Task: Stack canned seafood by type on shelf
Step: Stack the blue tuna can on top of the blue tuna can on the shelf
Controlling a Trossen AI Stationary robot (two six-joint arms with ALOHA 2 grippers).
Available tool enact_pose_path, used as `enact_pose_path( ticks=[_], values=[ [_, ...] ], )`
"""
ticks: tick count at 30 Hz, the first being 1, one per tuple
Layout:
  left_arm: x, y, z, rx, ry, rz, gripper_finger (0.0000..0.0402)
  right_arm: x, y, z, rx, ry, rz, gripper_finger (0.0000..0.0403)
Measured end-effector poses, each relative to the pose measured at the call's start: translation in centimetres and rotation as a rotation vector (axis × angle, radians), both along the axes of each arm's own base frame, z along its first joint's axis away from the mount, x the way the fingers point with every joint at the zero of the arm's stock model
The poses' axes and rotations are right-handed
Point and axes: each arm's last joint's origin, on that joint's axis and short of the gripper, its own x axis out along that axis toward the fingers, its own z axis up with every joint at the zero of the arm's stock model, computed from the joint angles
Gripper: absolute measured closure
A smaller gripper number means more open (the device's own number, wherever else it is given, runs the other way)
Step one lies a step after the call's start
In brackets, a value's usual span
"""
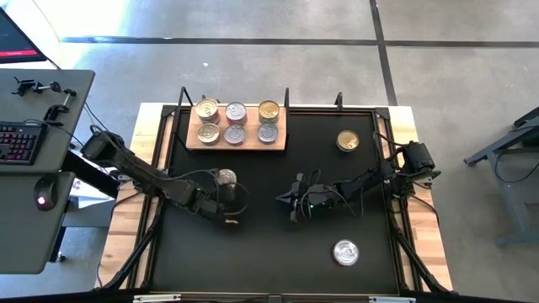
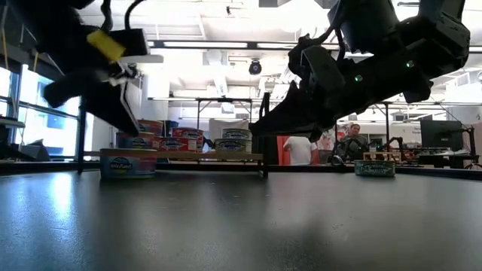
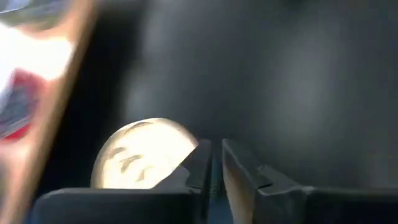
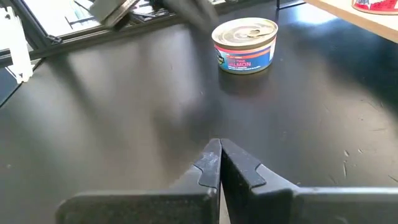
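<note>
Canned seafood tins (image 1: 236, 123) stand in two rows, the back one stacked two high, on the light wooden shelf (image 1: 192, 141) at the table's far side. A silver-lidded tin (image 1: 226, 177) stands on the black table just in front of the shelf; it also shows in the low view (image 2: 128, 162) and the right wrist view (image 4: 245, 45). My left gripper (image 1: 221, 193) hovers shut just above and beside that tin (image 3: 142, 157), clear of it in the low view (image 2: 129, 124). My right gripper (image 1: 283, 200) hangs shut over the table's middle (image 4: 219, 149), holding nothing.
A gold-lidded tin (image 1: 348, 140) stands at the far right of the table, and a silver one (image 1: 345, 252) at the near right. Black frame posts (image 1: 180, 99) rise at the shelf's back edge. A desk with a keyboard (image 1: 18, 141) stands left of the table.
</note>
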Motion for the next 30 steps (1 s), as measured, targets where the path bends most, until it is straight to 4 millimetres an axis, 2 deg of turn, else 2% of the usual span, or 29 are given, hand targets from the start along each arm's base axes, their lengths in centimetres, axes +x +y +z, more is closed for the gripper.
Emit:
enact_pose_path(
  ticks=[3,7,12,16,23,27,30],
  values=[
    [0.1,-0.2,-0.8,-0.015,0.048,-0.167,0.0331,0.0,0.0,0.0,0.001,0.000,0.000,0.0403],
    [-0.4,-0.2,-1.4,0.096,0.126,-0.312,0.0272,0.0,0.0,0.0,0.001,0.000,0.000,0.0403],
    [-0.8,-0.6,-2.4,0.261,0.190,-0.342,0.0233,0.0,0.0,0.0,0.000,0.002,0.000,0.0403],
    [-1.0,-1.0,-3.3,0.343,0.203,-0.303,0.0230,0.0,0.0,-0.1,-0.001,0.007,-0.001,0.0403],
    [-1.5,-0.6,-5.7,0.362,0.182,-0.108,0.0234,0.0,0.0,-0.1,-0.001,0.007,-0.001,0.0403],
    [-1.6,0.1,-7.2,0.377,0.125,-0.012,0.0261,0.0,0.0,0.0,-0.002,0.002,-0.007,0.0403],
    [-1.6,0.1,-7.5,0.387,0.111,0.004,0.0302,0.0,0.0,0.0,-0.002,-0.001,-0.008,0.0403]
  ],
)
